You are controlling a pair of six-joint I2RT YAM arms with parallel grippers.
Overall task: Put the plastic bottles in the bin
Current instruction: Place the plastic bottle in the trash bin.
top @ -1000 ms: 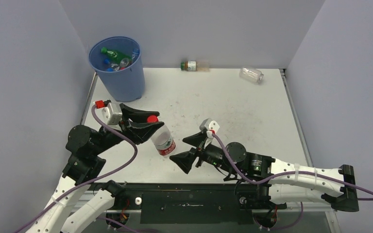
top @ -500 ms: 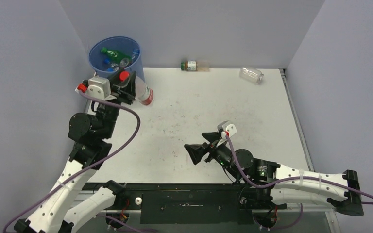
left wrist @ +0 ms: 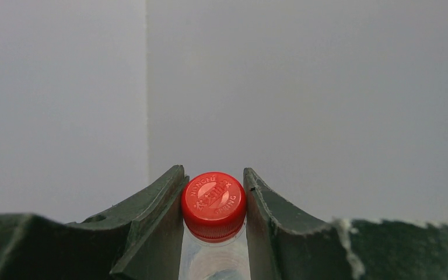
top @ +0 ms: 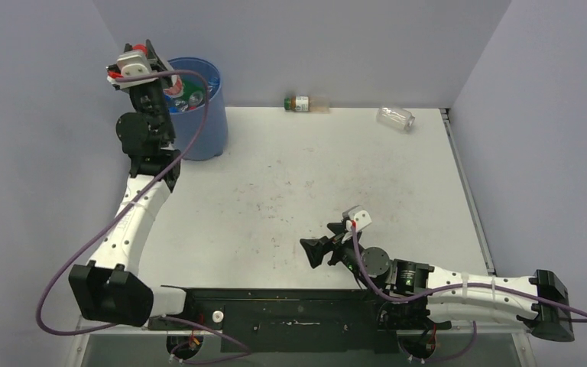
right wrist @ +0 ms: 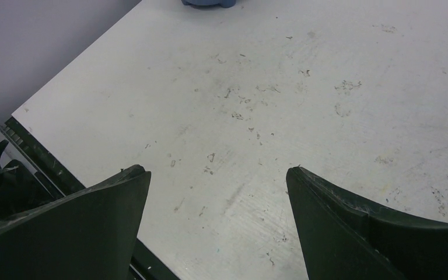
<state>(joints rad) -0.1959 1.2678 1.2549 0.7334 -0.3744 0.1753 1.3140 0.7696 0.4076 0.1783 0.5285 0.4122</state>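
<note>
While the left arm stands raised at the far left corner, its wrist over the left rim of the blue bin (top: 199,130), the left gripper (left wrist: 213,175) is clamped on a red-capped bottle (left wrist: 213,265). In the left wrist view the red cap (left wrist: 213,204) sits snug between the two dark fingers (left wrist: 154,233), the clear neck below it, and the cap faces the camera with only grey wall behind. From the top view I cannot tell how far the bottle's body hangs over the bin's mouth. Inside the bin lies a heap of bottles (top: 193,97), green and clear among them.

Near the front edge of the table (top: 313,176), the right gripper (right wrist: 216,170) hangs low with its jaws spread wide and nothing between them, only scuffed white tabletop. The bin's base (right wrist: 207,2) shows at the top edge of that view, well apart.

Two bottles lie on their sides along the far edge of the table: a labelled bottle (top: 301,103) near the middle, against the back wall, and a clear empty bottle (top: 395,116) toward the right corner.
</note>
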